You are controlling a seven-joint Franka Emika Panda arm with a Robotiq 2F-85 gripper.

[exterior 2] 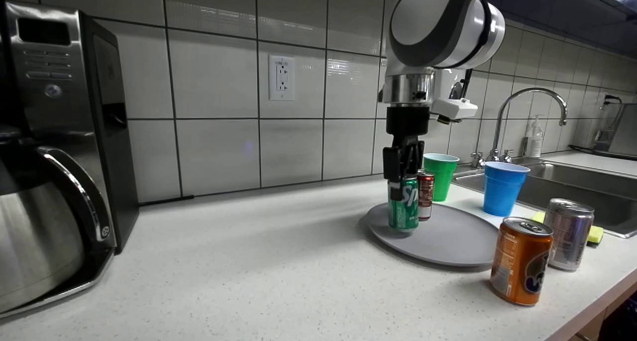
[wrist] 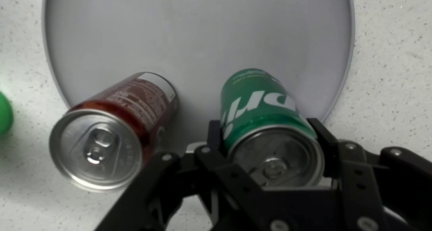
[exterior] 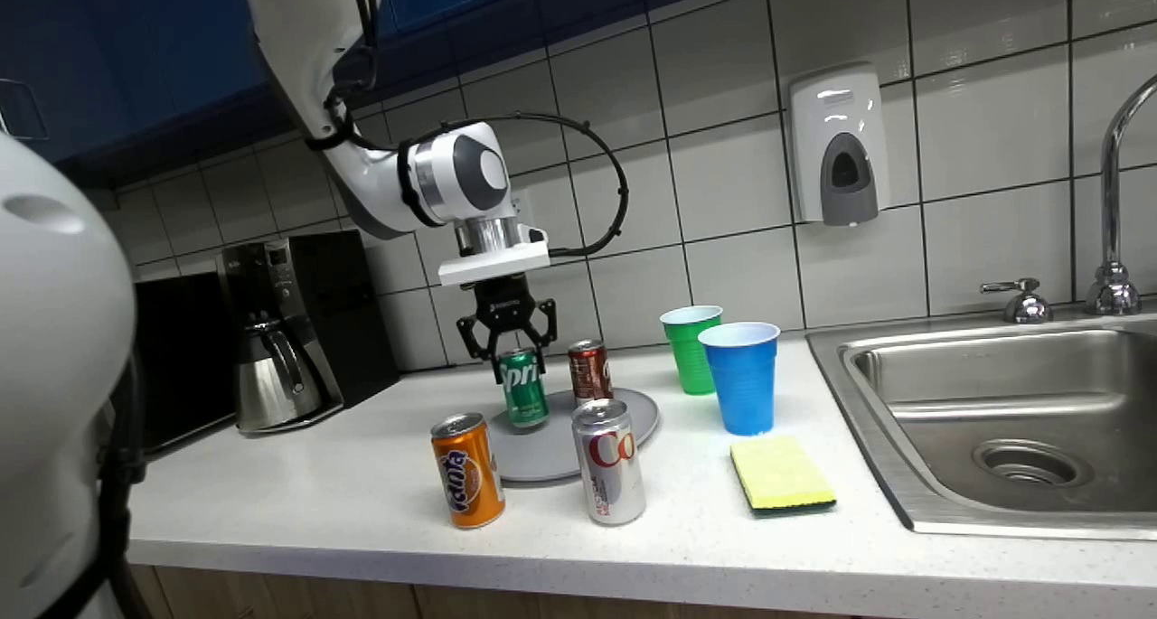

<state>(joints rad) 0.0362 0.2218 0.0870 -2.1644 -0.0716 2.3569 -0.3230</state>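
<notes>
I'm gripping the green can point(wrist: 261, 106), lower right of the wrist view, with jaws closed partway against its sides; if I'm drifting frame-left, I could be toppling the brown can point(wrist: 118, 123) nearby.

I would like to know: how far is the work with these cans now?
Looks done: the dark red can stands upright on the gray plate.
In hand: the gripper holds the Sprite can on or just above the plate; I cannot tell which.
Possibly left: letting go of it, then perhaps the orange Fanta can and the silver can, which stand on the counter, off the plate.
</notes>
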